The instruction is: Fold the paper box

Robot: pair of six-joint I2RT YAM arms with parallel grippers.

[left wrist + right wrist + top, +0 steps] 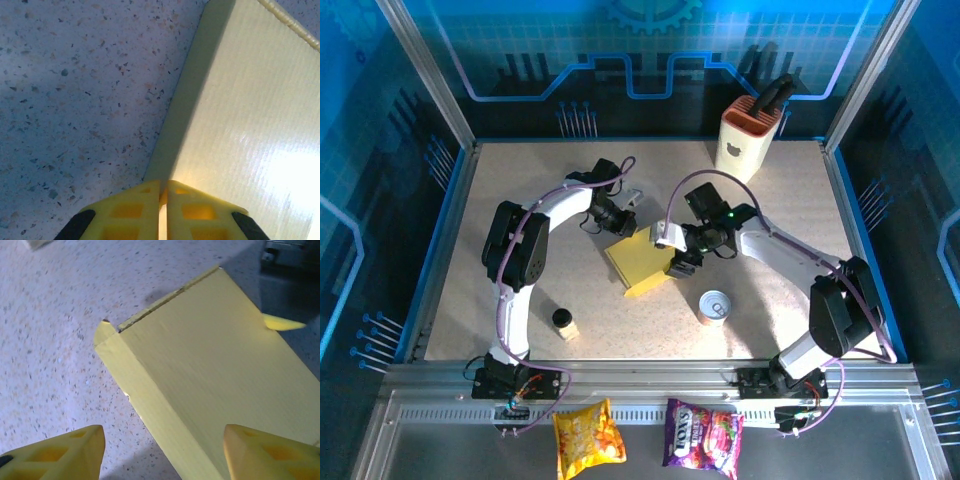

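Lying flat, yellow paper box (642,263), purple snack packet (703,436), lettering blurred.

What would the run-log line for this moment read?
stage: yellow cardboard paper box lies not fully closed on speckled table | left gripper: shut at box edge | right gripper: open over box

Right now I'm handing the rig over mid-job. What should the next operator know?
Left gripper: shut, tips at the edge of the paper box; I cannot tell whether it pinches anything.
Right gripper: open, fingers either side of the box's near end, not closed on it.
Box: mid-table, yellow side out, lid down, not yet folded shut.
Left to do: yellow tab tips stick out at two corners; probably tuck them in, then back both arms off.
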